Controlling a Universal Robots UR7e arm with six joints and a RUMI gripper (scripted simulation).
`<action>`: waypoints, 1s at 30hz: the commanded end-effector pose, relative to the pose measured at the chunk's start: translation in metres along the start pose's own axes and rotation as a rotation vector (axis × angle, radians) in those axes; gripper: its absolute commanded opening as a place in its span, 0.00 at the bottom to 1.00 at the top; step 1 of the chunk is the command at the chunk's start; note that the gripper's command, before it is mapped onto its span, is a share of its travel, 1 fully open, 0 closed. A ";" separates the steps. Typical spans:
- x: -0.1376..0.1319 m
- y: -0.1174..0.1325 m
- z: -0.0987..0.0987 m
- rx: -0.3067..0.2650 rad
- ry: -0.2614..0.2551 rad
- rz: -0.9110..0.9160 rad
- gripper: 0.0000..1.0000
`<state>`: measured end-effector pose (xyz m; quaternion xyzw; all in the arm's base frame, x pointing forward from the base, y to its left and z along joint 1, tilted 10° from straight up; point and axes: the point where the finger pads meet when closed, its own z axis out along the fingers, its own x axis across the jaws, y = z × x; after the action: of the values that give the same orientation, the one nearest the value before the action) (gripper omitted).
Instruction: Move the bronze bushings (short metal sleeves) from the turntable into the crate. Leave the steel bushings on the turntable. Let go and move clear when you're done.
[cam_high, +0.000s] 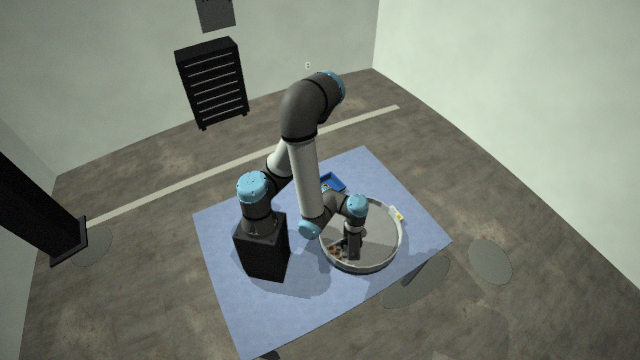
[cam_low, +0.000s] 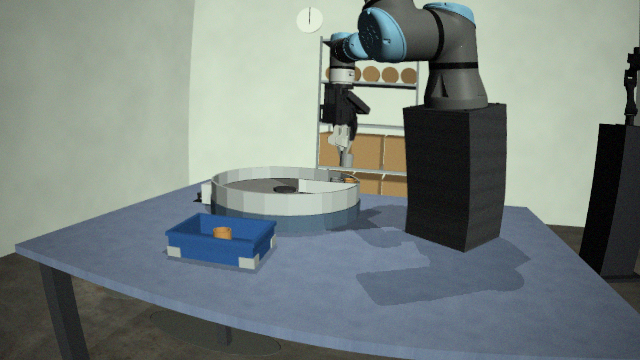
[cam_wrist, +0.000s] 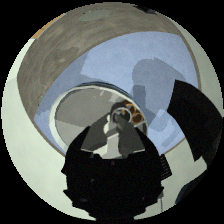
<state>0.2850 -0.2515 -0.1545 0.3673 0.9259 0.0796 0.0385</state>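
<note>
- Nearest you, a blue rectangular plastic crate (cam_high: 338, 182) (cam_low: 212, 252) holds a bronze cylindrical metal bushing (cam_low: 222, 233).
- Beyond, bronze bushings (cam_high: 334, 254) (cam_low: 350, 180) (cam_wrist: 136, 118) remain on the round grey turntable (cam_high: 382, 227) (cam_low: 280, 204) (cam_wrist: 75, 107).
- Above, nearly closed jaws pinch a grey, seemingly steel bushing (cam_low: 346, 160); probably lower it back.
</note>
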 end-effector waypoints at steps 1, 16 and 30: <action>-0.003 0.005 0.000 0.001 -0.001 -0.012 0.00; -0.024 0.049 0.000 0.001 -0.001 -0.115 0.00; -0.055 0.115 0.000 0.001 -0.001 -0.267 0.00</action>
<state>0.3751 -0.2158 -0.1377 0.2690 0.9590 0.0752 0.0477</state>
